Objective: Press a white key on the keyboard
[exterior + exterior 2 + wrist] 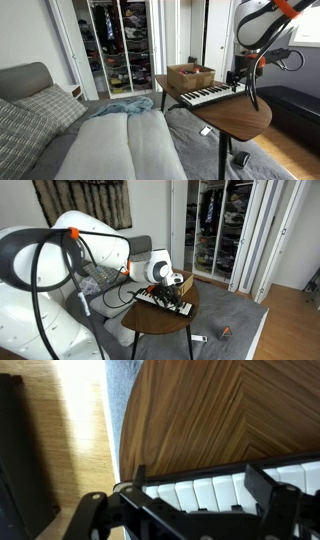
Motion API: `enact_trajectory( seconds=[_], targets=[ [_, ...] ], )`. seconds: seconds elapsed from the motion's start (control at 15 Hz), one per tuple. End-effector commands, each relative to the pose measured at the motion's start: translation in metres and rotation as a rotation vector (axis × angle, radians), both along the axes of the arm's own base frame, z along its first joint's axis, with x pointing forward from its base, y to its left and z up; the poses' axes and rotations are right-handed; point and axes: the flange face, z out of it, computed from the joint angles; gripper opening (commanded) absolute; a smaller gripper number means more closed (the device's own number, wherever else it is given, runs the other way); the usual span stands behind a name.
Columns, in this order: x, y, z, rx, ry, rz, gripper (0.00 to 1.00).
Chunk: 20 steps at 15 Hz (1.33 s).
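Keyboard [240, 485] looks light, probably slidey on the desk [220, 410], so I'd poke one white key [190, 493] straight down, no grabbing; my pincer [200, 480] is spread apart.

Place was home bedroom. Bed [120, 150] carried grey duvet, patterned pillows [40, 108] at its head. Past bed's far side stood open closet [120, 45], clothes hung and stacked inside. Round wooden table [250, 122] stood beside bed. Furry hanging [85, 200] covered wall above bed.

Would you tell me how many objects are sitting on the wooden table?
2: the keyboard beneath the arm, and the cardboard box behind it in an exterior view. The arm may hide more.
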Motion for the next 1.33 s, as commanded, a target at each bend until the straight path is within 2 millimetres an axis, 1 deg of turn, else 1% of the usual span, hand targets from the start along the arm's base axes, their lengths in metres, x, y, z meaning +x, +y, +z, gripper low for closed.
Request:
enact_trajectory(
  seconds=[0.0, 0.07, 0.47, 0.73, 0.8, 0.87, 0.93, 1.0, 1.27],
  targets=[
    [0.000, 0.000, 0.000, 0.000, 0.001, 0.000, 1.00],
    [0.000, 0.000, 0.000, 0.000, 0.001, 0.000, 1.00],
    [-0.002, -0.010, 0.018, 0.023, -0.011, 0.098, 1.00],
    [0.000, -0.018, 0.022, 0.061, -0.010, 0.177, 1.00],
    [0.001, -0.020, 0.022, 0.075, -0.012, 0.186, 0.75],
    [0.001, -0.022, 0.022, 0.089, -0.013, 0.196, 0.74],
    [0.001, -0.024, 0.022, 0.099, -0.018, 0.202, 0.68],
    [0.002, -0.026, 0.022, 0.111, -0.022, 0.209, 0.59],
    [0.004, -0.031, 0.022, 0.140, -0.048, 0.237, 0.32]
  ],
)
